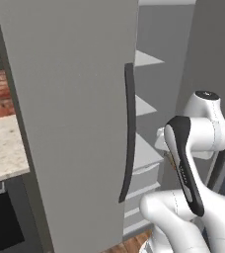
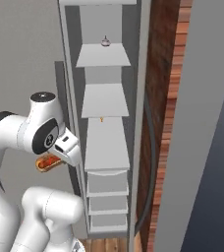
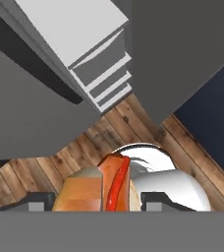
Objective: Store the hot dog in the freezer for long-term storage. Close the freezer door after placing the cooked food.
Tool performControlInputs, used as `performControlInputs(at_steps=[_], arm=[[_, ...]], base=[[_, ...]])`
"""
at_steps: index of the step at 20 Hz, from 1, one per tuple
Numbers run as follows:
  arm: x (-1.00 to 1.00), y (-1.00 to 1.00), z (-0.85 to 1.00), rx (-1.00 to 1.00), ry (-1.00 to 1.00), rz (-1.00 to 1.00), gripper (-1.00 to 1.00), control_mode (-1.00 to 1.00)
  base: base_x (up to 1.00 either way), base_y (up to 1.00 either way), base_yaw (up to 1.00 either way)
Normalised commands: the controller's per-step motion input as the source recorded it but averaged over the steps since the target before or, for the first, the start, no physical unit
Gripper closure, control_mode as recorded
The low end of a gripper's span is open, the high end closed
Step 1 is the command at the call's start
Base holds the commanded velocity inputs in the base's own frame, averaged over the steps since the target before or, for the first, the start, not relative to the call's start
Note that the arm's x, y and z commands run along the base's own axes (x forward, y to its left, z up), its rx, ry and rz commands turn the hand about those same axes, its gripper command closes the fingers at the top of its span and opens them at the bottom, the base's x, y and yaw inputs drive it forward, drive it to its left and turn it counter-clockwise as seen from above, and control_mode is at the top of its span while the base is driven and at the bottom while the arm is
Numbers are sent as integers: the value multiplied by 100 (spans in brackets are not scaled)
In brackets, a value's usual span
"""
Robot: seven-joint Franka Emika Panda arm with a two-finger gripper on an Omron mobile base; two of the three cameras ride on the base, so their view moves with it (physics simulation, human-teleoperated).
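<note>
Hand view puts the hot dog (image 3: 101, 189) nearest, at the bottom centre of the frame: a tan-orange bun with a red sausage along it, held between the two dark finger tips, so the jaws are closed on it. Beyond it lies wooden plank floor (image 3: 133, 123) across the middle of the frame, and above that the white drawers (image 3: 101, 74) of the freezer step toward the upper centre. A grey panel, which is the freezer door (image 3: 182, 54), fills the upper right.

Right base view shows the gripper (image 2: 55, 158) at centre left, under the white wrist, with the hot dog (image 2: 46, 163) poking out as an orange-red end. It hangs just left of the open freezer (image 2: 106, 142), outside the compartment and level with the lowest shelf above the drawers. Farther in, white shelves climb the centre of the frame; a small pale item with a dark top (image 2: 105, 41) sits on the top one, and a tiny orange speck (image 2: 101, 118) sits at the back of a lower shelf. The freezer door (image 2: 197, 123) stands swung open along the right side, its dark handle (image 2: 151, 172) curving at its inner edge.

Left base view has the arm at lower right, the closed left-hand door (image 1: 70, 123) with its dark bar handle (image 1: 129, 133) across the centre, and a pale stone table (image 1: 3, 148) at far left.
</note>
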Motion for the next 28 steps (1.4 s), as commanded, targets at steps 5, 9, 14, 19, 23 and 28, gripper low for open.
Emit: performControlInputs(at_steps=[5,9,14,19,23,28], arm=[[0,0,0,0,0,0,100,100],[0,0,0,0,0,0,100,100],[0,0,0,0,0,0,100,100],[0,0,0,0,0,0,100,100],[0,0,0,0,0,0,100,100],[0,0,0,0,0,0,100,100]], base=[[0,-23,-22],[19,-14,-12],[42,-24,-1],[41,-21,0],[34,-5,-2],[35,0,-7]])
